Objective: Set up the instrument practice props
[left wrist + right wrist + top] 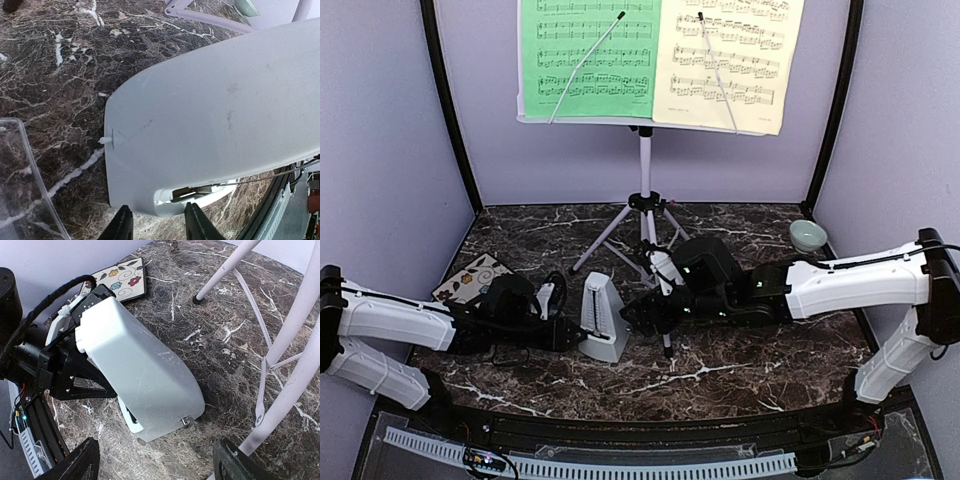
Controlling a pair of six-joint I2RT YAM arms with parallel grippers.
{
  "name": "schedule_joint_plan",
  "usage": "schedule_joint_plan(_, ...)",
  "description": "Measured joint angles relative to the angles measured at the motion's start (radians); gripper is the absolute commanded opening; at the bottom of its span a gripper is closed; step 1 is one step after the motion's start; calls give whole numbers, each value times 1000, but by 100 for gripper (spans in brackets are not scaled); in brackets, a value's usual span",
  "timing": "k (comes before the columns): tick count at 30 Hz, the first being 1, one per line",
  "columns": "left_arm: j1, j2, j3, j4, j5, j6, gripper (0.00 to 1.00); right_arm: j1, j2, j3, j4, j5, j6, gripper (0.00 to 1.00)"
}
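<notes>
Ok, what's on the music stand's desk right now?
A green music sheet on the left and a pale-yellow music sheet on the right, each under a wire page holder. They cover the desk; only its bottom lip shows.

Left arm [395, 322] lies low over the table, reaching in from the left toward centre. I read the left gripper [159, 224] as partly closed, its jaws at the wide lower end of the metronome [603, 318]. Right arm [855, 283] stretches in low from the right, forearm near horizontal. Right gripper [155, 462] is spread wide, fingers [75, 462] gripping nothing. The two grippers face each other across centre, near but apart.
</notes>
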Motion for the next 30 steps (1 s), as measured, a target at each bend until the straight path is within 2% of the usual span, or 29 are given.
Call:
schedule_joint_plan(11,-68,123,60,92,16,-3,35,0,-22,-26,3,21,22,80)
schedule_joint_plan(15,-85,118,60,93,10,-3,41,2,-22,-26,7,34,22,80)
schedule_joint_plan(22,-87,-57,13,70,-66,-14,54,13,24,10,20,67,21,79)
schedule_joint_plan(30,-87,-185,-22,20,-163,-18,54,26,84,55,40,70,21,76)
